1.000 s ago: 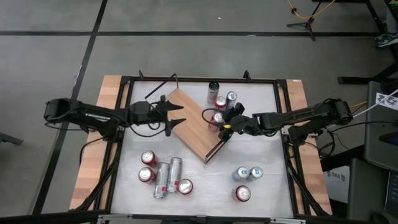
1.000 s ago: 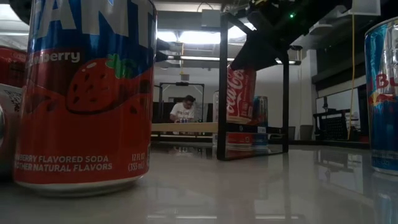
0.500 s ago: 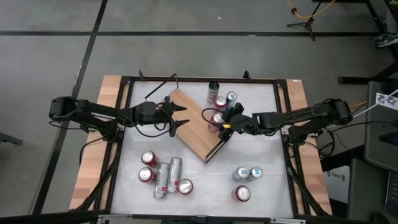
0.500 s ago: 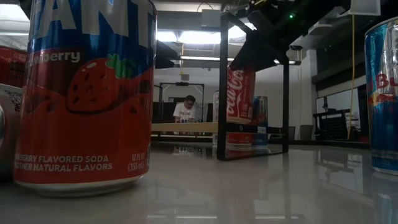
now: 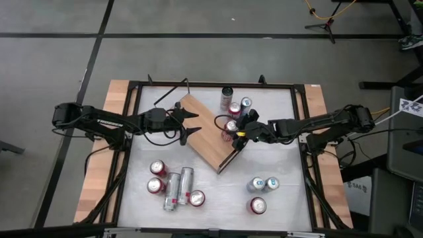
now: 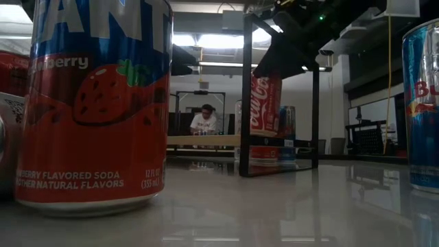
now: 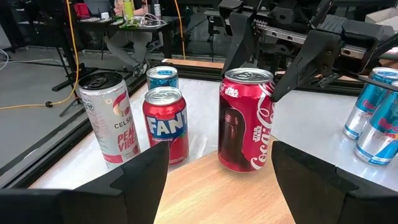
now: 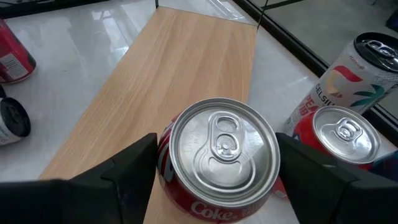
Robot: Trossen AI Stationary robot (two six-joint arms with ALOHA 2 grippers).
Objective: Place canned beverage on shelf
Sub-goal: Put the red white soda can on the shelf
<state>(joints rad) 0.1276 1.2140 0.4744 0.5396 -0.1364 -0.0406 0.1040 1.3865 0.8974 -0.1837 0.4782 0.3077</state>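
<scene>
The shelf (image 5: 205,135), a light-brown board with black wire rails, lies slantwise on the middle of the white table. A red Coca-Cola can (image 5: 230,125) stands at the board's right long edge, and my right gripper (image 5: 236,130) is shut on it. The can also shows in the left wrist view (image 7: 245,121), the right wrist view (image 8: 222,149) and the low view (image 6: 266,103). My left gripper (image 5: 196,122) hovers open and empty over the board's left side, pointing at the can. My right gripper pinches the Coca-Cola can's upper wall (image 7: 272,93) between its two fingers (image 7: 303,59), one on each side of the can, just below the rim. The fingers come slanting down from the table's right. The can is about upright, its bottom (image 7: 239,165) at the board's edge; whether it rests there, I cannot tell.
Three cans stand beyond the shelf: a Celsius (image 7: 112,121), a Fanta (image 7: 166,124) and a blue one (image 7: 162,78). Several cans (image 5: 175,185) stand and lie at the near left. Two blue cans (image 5: 263,184) and a red one (image 5: 257,205) stand at the near right.
My left gripper has gone a little toward the table's right, closer to the can, still open. In the low view the Coca-Cola can has straightened slightly in my right gripper.
</scene>
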